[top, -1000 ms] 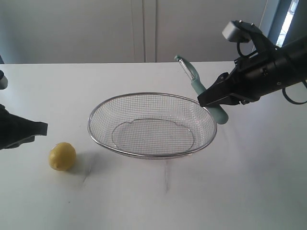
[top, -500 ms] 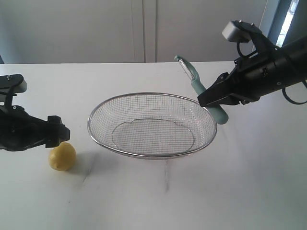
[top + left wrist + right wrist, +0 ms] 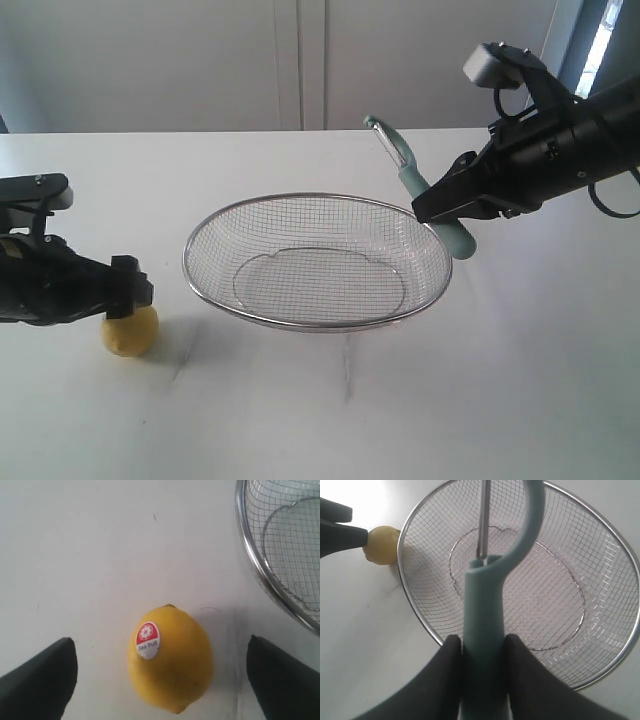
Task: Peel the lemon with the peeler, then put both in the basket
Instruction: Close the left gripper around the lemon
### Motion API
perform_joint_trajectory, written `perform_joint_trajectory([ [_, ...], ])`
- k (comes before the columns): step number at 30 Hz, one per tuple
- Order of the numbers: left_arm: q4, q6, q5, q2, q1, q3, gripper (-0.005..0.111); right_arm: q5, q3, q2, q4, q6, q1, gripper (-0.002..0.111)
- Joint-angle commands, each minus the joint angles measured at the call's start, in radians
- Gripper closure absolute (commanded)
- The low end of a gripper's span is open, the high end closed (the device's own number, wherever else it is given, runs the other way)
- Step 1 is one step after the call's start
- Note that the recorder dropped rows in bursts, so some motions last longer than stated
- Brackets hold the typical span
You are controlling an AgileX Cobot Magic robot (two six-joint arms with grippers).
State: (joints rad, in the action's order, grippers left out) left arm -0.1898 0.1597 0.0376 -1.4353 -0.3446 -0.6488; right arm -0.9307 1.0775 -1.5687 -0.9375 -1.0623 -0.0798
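The yellow lemon lies on the white table, left of the basket, with a red and white sticker on it. My left gripper is open, its two black fingers standing wide on either side of the lemon and touching nothing. The silver wire-mesh basket sits mid-table. My right gripper is shut on the teal handle of the peeler, held in the air over the basket's right rim, blade end pointing up and away.
The basket's rim runs close beside the lemon. White cabinet fronts stand behind the table's far edge. Bare table surface lies in front of the basket.
My left arm has come in from the left edge to the lemon, and its gripper has gone from shut to open around it. The right arm and peeler have not moved.
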Motion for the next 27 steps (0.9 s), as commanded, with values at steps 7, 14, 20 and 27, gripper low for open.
perform_joint_trajectory([
  [7, -0.011, 0.069, 0.081, -0.037, -0.006, -0.004, 0.016, 0.001, 0.008, 0.008, -0.012, -0.011, -0.001, 0.108],
  [14, -0.011, 0.117, 0.068, -0.043, -0.006, -0.004, 0.016, 0.002, 0.008, 0.008, -0.012, -0.011, -0.001, 0.108],
  [20, -0.011, 0.102, 0.060, -0.094, -0.006, -0.004, 0.016, 0.002, 0.008, 0.008, -0.012, -0.011, -0.001, 0.108],
  [27, 0.058, 0.101, 0.079, -0.136, -0.006, -0.004, 0.016, 0.002, 0.008, 0.008, -0.012, -0.011, -0.001, 0.108],
])
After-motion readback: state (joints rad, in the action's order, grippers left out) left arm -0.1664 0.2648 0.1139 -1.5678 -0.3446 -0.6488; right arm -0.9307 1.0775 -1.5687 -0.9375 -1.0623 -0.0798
